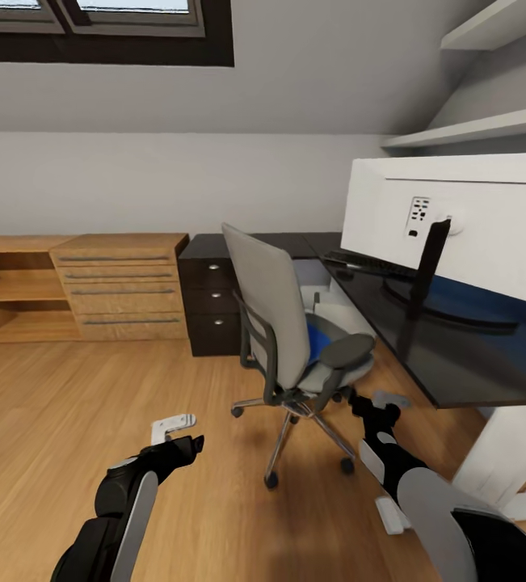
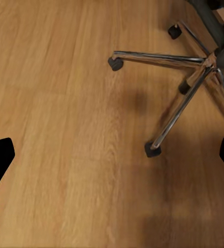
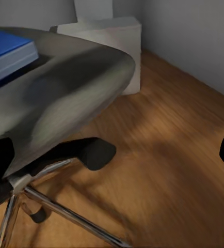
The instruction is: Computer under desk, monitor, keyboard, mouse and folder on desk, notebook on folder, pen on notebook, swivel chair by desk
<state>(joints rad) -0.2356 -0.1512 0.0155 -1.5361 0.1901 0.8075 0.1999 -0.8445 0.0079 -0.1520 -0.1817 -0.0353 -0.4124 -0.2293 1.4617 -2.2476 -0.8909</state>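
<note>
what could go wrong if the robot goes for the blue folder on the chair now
The swivel chair stands on castors, so a nudge from the right gripper, already low beside its seat, may roll it away. The folder lies flat behind the black armrest, which could block the reach. The monitor stands close by, so a lifted arm might knock it.

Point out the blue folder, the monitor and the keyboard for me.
folder [image 3: 6,49], right wrist view, its top face.
monitor [image 1: 489,234], head view, its white back.
keyboard [image 1: 368,263], head view, its keys.
</note>
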